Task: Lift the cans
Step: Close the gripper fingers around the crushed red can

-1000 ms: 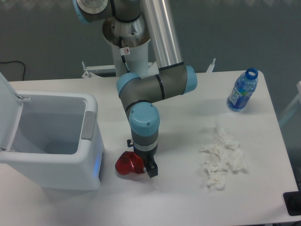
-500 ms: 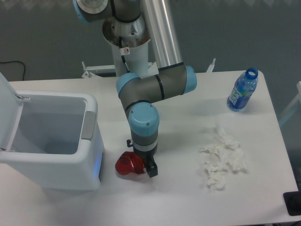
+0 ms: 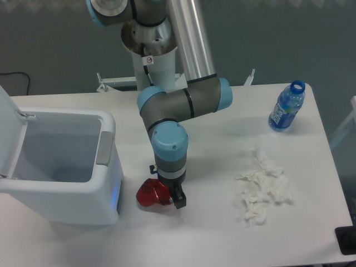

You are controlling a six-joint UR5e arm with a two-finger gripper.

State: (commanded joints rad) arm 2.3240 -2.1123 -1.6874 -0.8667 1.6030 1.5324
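Red crushed metal sits at the tip of the gripper [image 3: 168,196], lowered onto the can [image 3: 152,194] near the front edge of the table [image 3: 211,233], just beside the open white bin [image 3: 61,167] at the left; whether the fingers have clamped on it cannot be told, the wrist hiding them; the grasp step appears in hand; the next move calls for a firm clench and a straight lift; crumpled tissues [image 3: 262,186] lie toward the right edge; 1 blue-labelled bottle [image 3: 287,107] stands at the back right corner.

Arm [image 3: 169,147] bent down, fingers [image 3: 178,201] low
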